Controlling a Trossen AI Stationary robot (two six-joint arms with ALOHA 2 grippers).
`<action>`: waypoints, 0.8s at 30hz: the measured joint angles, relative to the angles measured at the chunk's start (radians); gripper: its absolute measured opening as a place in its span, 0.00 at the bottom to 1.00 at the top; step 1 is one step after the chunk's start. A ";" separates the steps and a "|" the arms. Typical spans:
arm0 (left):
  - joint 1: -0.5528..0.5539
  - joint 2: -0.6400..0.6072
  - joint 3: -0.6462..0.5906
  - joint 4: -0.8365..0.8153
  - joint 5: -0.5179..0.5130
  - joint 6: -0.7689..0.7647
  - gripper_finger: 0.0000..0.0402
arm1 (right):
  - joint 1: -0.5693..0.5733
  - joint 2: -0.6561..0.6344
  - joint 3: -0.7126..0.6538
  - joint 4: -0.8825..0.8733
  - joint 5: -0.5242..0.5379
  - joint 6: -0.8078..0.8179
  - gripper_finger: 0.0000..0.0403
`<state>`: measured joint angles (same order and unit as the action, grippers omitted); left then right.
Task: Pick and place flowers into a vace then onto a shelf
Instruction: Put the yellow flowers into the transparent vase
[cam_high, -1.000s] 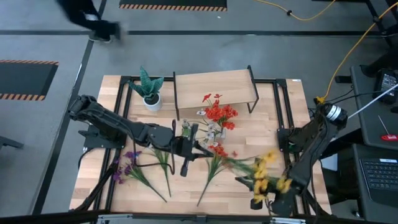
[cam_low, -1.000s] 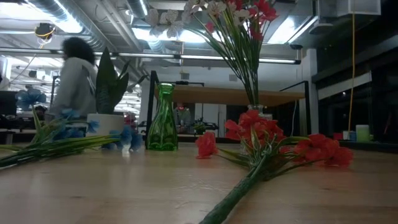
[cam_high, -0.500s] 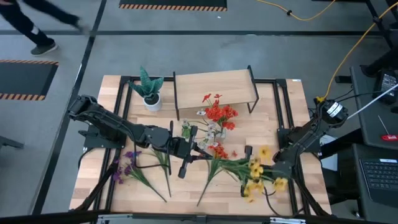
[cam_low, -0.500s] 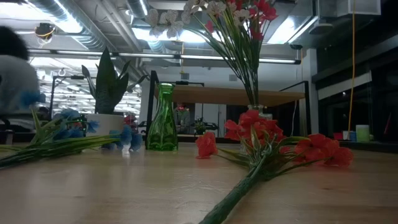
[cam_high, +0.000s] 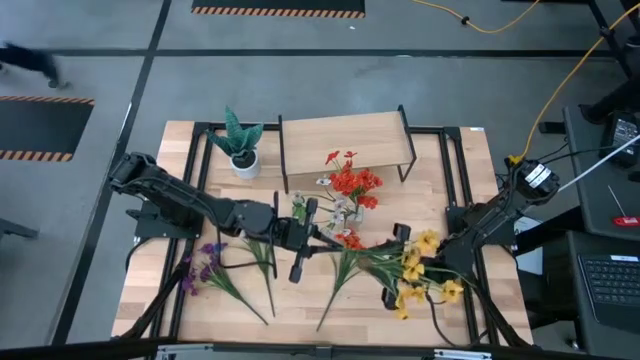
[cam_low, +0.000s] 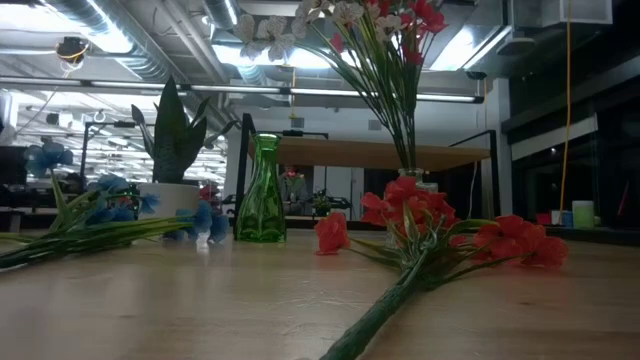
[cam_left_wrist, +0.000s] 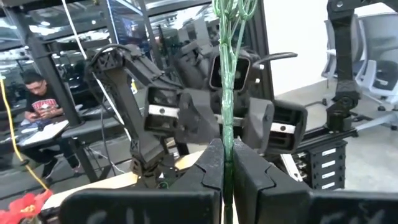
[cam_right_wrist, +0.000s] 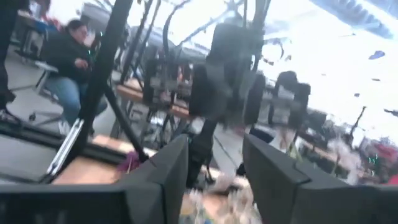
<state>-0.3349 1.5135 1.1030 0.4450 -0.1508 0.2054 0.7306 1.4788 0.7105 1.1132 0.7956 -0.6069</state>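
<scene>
A: Where are the flowers?
B: A mixed bunch, red and white blossoms (cam_high: 350, 185), stands upright in a clear glass vase (cam_low: 408, 178) near the middle of the worktop (cam_high: 440, 180), just in front of the shelf (cam_high: 345, 140). Low view shows the stems running down into that vase.
A: Loose ones?
B: Red sprig (cam_low: 420, 235) flat on the worktop, stem pointing at the low camera. Purple sprig (cam_high: 205, 262) lies toward the left side, blue ones (cam_low: 100, 215) on the left of the low view. Yellow sprigs (cam_high: 420, 270) are held in the air by the left tool.
A: Left tool?
B: Left tool (cam_left_wrist: 224, 165) is closed on a thin green stem (cam_left_wrist: 225, 74); the wrist view shows the stem pinched between both fingers and running straight up. High view puts that tool at mid-worktop, beside the vase.
A: Right tool?
B: Right tool (cam_right_wrist: 214, 165) is raised at the yellow sprigs, fingers (cam_right_wrist: 168, 168) parted with a clear gap. Nothing visibly clamped between them. High view has it (cam_high: 398, 265) right among the yellow blossoms.
A: Shelf load?
B: Bare board on black legs, at the back of the worktop.
A: Anything else?
B: Green glass vase (cam_low: 262, 190) standing empty near the shelf's left leg in the low view. Spiky potted plant (cam_high: 240, 145) at back left, white pot. Person seated at a desk (cam_left_wrist: 37, 106) in the room beyond; another seated person (cam_right_wrist: 71, 59) in the right wrist view.
</scene>
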 joint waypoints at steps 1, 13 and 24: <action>0.003 0.000 0.000 0.001 0.008 0.000 0.02 | -0.013 0.000 0.000 0.012 -0.019 -0.007 0.43; 0.005 0.012 0.000 -0.008 0.010 -0.004 0.02 | -0.158 -0.001 0.002 0.110 -0.310 0.039 0.51; 0.009 0.017 0.000 -0.029 -0.070 -0.009 0.02 | -0.171 0.000 0.002 0.145 -0.431 0.045 0.51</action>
<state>-0.3256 1.5303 1.1030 0.4161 -0.2205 0.1967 0.5594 1.4784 0.7127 1.2580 0.3642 -0.5617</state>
